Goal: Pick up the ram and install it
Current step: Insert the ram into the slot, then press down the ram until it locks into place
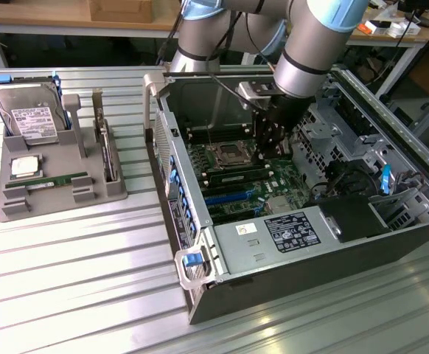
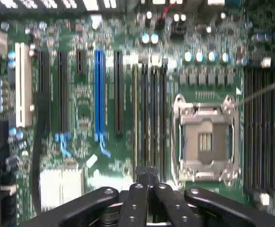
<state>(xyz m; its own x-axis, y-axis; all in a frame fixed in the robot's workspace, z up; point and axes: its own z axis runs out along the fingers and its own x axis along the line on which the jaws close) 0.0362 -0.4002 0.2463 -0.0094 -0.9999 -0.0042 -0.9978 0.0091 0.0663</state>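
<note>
In the exterior view, the open black desktop computer case [image 1: 295, 243] lies on its side in the lower right of the frame on the ribbed aluminium table [image 1: 67, 280], its green motherboard [image 1: 236, 184] exposed. The black two-fingered gripper [image 1: 262, 158] hangs inside the case at frame centre, just above the board beside the square silver processor socket [image 1: 225, 155]. In the wrist view its fingertips [image 2: 147, 172] press together at the lower middle, closed flat with nothing between them, over the row of long black memory slots [image 2: 149, 118] next to the socket [image 2: 204, 142].

At the left of the exterior view, the grey plastic parts tray [image 1: 60, 193] sits well apart from the case. The ram [image 1: 56, 181], a long thin green circuit-board stick, lies flat in the tray's near slot. Behind it rest the square silver processor chip [image 1: 24, 167] and, farther back, the big silver hard drive with a white label [image 1: 30, 118].
</note>
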